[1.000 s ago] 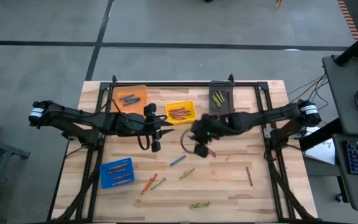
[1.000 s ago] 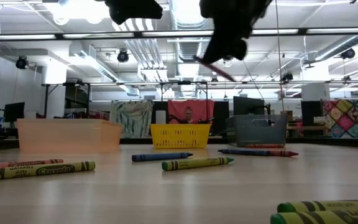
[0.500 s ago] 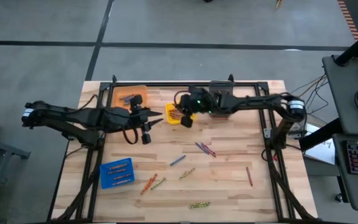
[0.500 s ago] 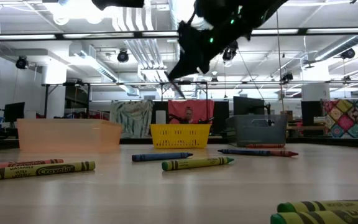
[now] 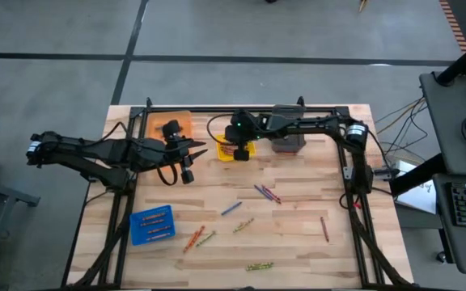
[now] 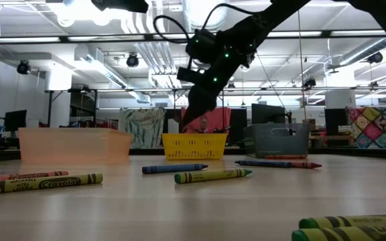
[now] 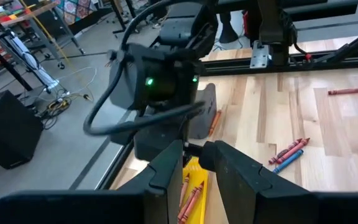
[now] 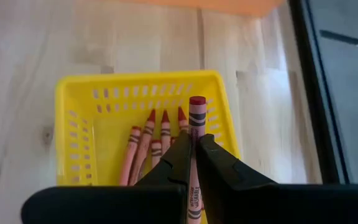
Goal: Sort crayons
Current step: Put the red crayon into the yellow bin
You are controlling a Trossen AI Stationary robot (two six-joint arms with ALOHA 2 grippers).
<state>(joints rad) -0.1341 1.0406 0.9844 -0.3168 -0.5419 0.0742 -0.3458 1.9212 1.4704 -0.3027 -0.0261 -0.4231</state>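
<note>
- Your right gripper (image 8: 193, 163) has its jaws closed tight on a red crayon (image 8: 195, 134), and the crayon's tip sticks out past the jaws
- That red crayon hangs right over the yellow bin (image 8: 79, 134); more red crayons (image 8: 146, 144) lie inside it, just under the jaws
- Your left gripper (image 5: 186, 159) waits beside the orange bin (image 5: 181, 118), near the yellow one; its jaws stand a little apart, and you cannot tell if they hold anything
- Loose crayons (image 5: 267, 193) lie on the table well away from both pairs of jaws: blue and red ones, green ones, orange ones and one red one far off by itself
- In the low view, a blue crayon (image 6: 174, 169) and a green crayon (image 6: 212, 176) lie near the middle, with the yellow bin behind them
- The table (image 5: 298, 242) is light wood with a dark frame around it
- A blue bin (image 5: 151, 224) and a grey bin (image 5: 286, 129) hold crayons too
- Behind the table is a big room with lights and pipes high up
- A moment ago your right gripper was out over the middle of the table; now it has moved up over the yellow bin
- Your left gripper pulled back a bit toward the orange bin
</note>
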